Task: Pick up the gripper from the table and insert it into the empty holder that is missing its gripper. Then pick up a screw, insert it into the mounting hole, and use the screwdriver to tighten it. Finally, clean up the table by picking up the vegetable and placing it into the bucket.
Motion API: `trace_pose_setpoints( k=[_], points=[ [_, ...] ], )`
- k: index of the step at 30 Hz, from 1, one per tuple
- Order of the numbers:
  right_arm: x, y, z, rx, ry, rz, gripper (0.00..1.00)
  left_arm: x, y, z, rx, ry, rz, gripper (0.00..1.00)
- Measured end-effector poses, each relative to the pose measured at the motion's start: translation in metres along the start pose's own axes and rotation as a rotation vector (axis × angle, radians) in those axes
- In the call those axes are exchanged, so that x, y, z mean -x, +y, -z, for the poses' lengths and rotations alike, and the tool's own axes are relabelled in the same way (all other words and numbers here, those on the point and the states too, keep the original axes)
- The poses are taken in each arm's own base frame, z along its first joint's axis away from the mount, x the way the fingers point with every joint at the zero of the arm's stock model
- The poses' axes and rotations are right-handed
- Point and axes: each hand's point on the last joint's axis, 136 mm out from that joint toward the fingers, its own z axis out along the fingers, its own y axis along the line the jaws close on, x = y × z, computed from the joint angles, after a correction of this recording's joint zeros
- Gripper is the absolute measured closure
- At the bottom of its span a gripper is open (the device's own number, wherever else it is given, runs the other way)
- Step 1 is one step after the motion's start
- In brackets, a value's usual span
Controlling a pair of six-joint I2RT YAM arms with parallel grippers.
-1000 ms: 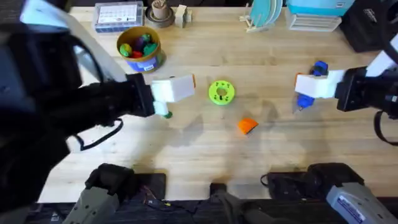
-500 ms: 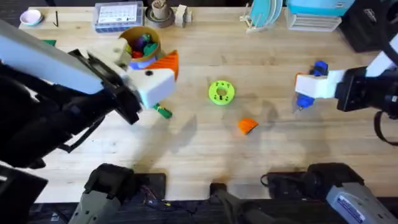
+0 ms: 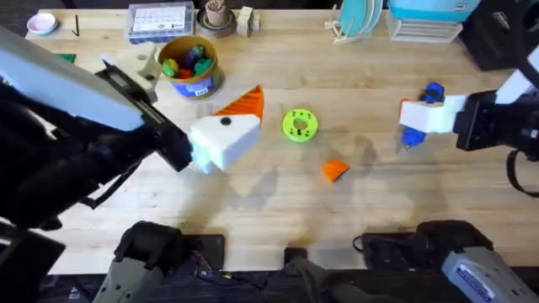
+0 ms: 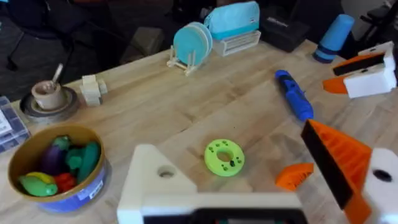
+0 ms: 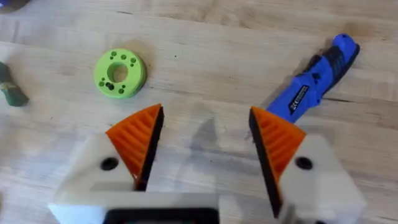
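Since the earlier frame, the left gripper (image 3: pixel 240 126), missing one orange pad and holding nothing, had swung toward the table's middle. The small orange plastic wedge gripper (image 3: pixel 335 170) lay between the arms, nearer the table's front edge, its point toward the left arm. The right gripper (image 5: pixel 205 146) hovered wide open beside the blue pen-shaped screwdriver (image 5: pixel 314 81).

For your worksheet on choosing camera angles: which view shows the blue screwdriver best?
The right wrist view: the screwdriver lies close, only its front end partly covered. The left wrist view shows it farther off; overhead, the right gripper covers its middle.

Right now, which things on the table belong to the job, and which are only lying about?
Job: orange gripper wedge, blue screwdriver, green vegetable, bucket, padless white holder on the left arm.
Lying about: plate rack, clear box, wooden cup, green disc.
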Motion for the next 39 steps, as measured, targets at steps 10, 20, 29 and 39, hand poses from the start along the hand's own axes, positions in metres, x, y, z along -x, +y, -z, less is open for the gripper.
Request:
trace_pose_setpoints(
  k=[10, 20, 29, 39],
  points=[
    [0.0, 0.0, 0.0, 0.0, 0.0, 0.0, 0.133, -0.002, 0.002, 0.0, 0.014, 0.01, 0.005, 0.007],
    [0.0, 0.0, 0.0, 0.0, 0.0, 0.0, 0.133, 0.033, 0.012, 0.003, 0.082, -0.126, -0.157, 0.008],
    [0.0, 0.0, 0.0, 0.0, 0.0, 0.0, 0.133, 0.037, 0.016, 0.001, 0.111, -0.308, -0.273, 0.008],
    [0.0, 0.0, 0.0, 0.0, 0.0, 0.0, 0.133, -0.019, 0.005, -0.013, 0.056, -0.443, -0.346, 0.008]
  ],
)
